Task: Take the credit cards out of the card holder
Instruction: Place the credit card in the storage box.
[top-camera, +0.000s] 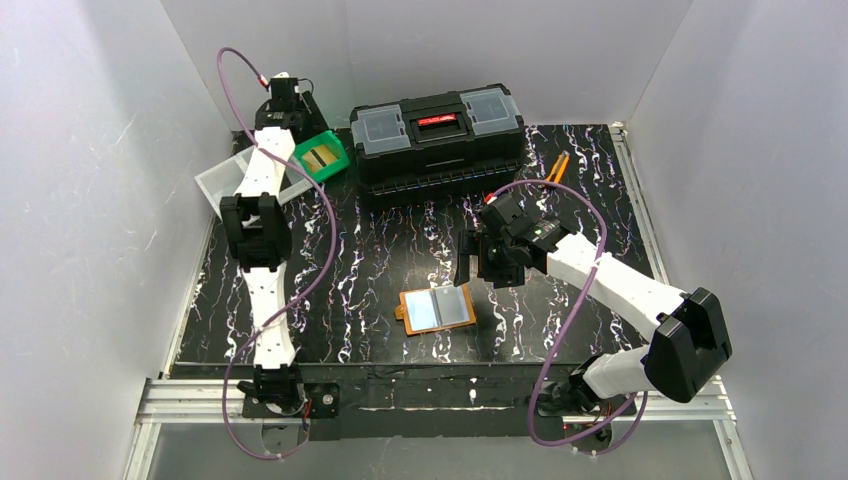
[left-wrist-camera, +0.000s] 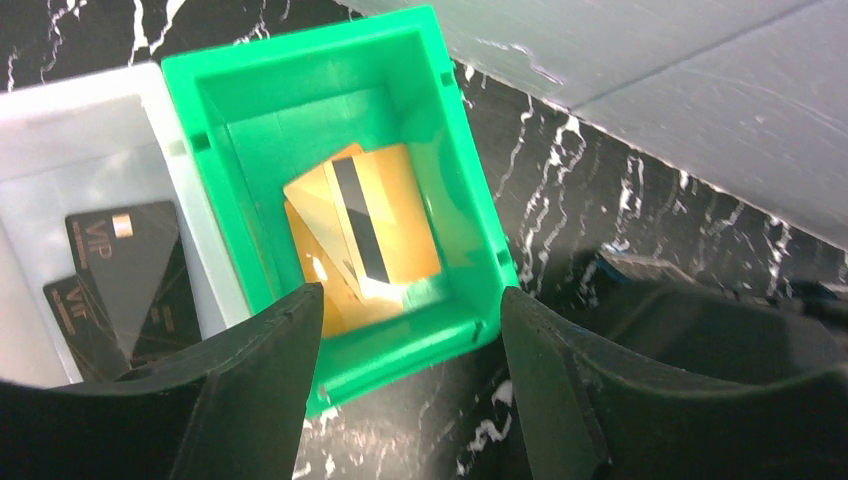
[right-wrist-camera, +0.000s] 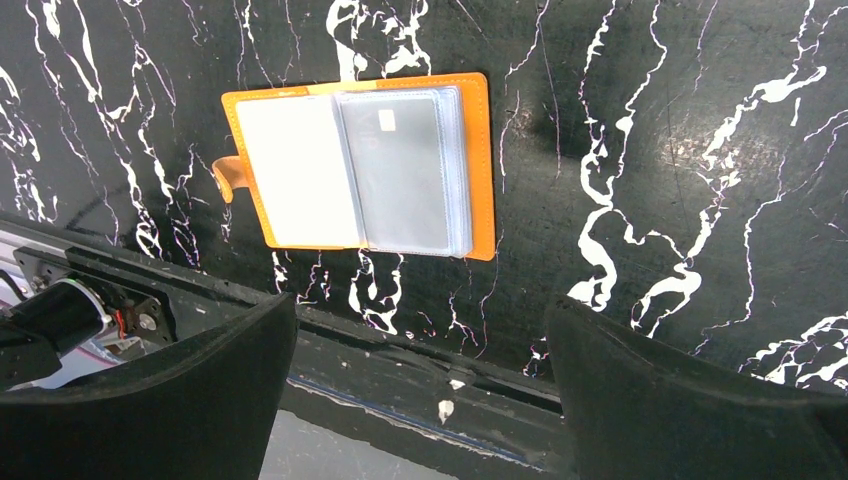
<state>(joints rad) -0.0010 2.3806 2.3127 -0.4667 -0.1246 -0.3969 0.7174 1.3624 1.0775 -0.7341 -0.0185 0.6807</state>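
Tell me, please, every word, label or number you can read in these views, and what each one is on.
"VIP": on the upper black card in the white bin.
"VI", the rest covered: on the lower black card.
Red label on the toolbox: too small to read.
Gold cards in the green bin: only a magnetic stripe, no text.
Card holder: no legible text.

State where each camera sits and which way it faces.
Top external: above and behind the bases, facing down at the table; both arms show.
Left wrist: on the left arm, facing down into the green bin; left claw shows, open.
Right wrist: on the right arm, facing down at the card holder; right claw shows, open.
Shared: top and right wrist both show the card holder.
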